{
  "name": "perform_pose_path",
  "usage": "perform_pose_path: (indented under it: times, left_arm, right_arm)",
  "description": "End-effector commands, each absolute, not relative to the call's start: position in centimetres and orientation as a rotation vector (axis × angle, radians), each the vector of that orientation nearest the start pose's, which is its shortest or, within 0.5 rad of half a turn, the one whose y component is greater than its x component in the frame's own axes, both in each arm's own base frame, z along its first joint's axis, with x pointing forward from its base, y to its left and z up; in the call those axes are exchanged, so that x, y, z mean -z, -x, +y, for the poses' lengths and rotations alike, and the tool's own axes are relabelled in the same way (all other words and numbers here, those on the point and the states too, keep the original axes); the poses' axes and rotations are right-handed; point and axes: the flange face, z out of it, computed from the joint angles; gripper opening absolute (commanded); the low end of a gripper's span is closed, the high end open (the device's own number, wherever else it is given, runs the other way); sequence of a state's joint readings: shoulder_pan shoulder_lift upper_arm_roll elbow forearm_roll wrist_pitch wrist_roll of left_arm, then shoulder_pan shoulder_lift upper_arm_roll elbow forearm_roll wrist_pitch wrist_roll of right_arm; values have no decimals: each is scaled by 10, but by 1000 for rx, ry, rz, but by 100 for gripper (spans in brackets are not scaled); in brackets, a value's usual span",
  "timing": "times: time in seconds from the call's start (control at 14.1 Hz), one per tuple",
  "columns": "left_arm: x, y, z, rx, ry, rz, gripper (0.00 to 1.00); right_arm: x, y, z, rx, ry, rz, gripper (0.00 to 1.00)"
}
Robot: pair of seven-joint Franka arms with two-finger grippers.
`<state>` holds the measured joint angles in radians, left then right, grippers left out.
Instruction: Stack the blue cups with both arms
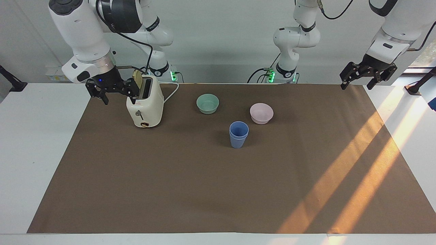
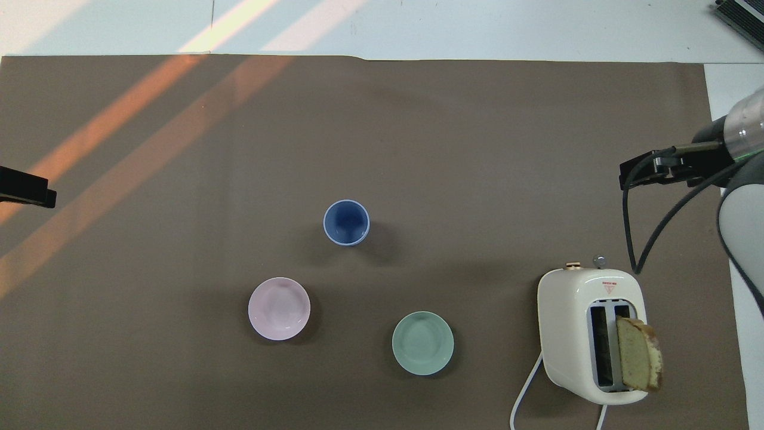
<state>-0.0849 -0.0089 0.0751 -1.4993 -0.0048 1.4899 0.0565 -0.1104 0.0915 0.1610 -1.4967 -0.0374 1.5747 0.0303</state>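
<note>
The two blue cups (image 1: 238,134) stand nested one inside the other, upright, near the middle of the brown mat; they also show in the overhead view (image 2: 346,222). My right gripper (image 1: 119,99) is open and empty, in the air right beside the toaster, toward the right arm's end of the table; it also shows in the overhead view (image 2: 650,170). My left gripper (image 1: 356,85) is open and empty, raised over the middle of the mat's edge at the left arm's end. Only its tip shows in the overhead view (image 2: 27,194). Both grippers are well away from the cups.
A cream toaster (image 1: 144,105) with a slice of bread (image 2: 638,353) in one slot stands toward the right arm's end. A mint-green bowl (image 1: 207,103) and a pale pink bowl (image 1: 261,113) sit nearer to the robots than the cups. The brown mat (image 1: 204,190) covers the table.
</note>
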Motion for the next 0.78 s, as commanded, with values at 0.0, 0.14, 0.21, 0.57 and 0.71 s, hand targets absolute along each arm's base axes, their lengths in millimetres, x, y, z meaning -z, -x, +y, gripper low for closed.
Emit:
perform_pose_path:
  times: [0.0, 0.14, 0.21, 0.57, 0.71]
  left_arm:
    - [-660, -542, 5, -8, 3168, 77, 100]
    - [-660, -542, 5, -5, 3180, 81, 100]
    - [-660, -542, 5, -2, 3180, 81, 100]
    - [-660, -542, 4, -5, 3179, 84, 100]
    - [-660, -542, 5, -5, 3180, 81, 100]
  right_arm:
    - [-611, -575, 19, 9, 3151, -49, 100]
    - [-611, -575, 18, 7, 3151, -46, 100]
    - [-611, -575, 17, 7, 3151, -44, 100]
    - [-613, -576, 17, 9, 3151, -44, 100]
    - [-613, -576, 17, 14, 3151, -44, 100]
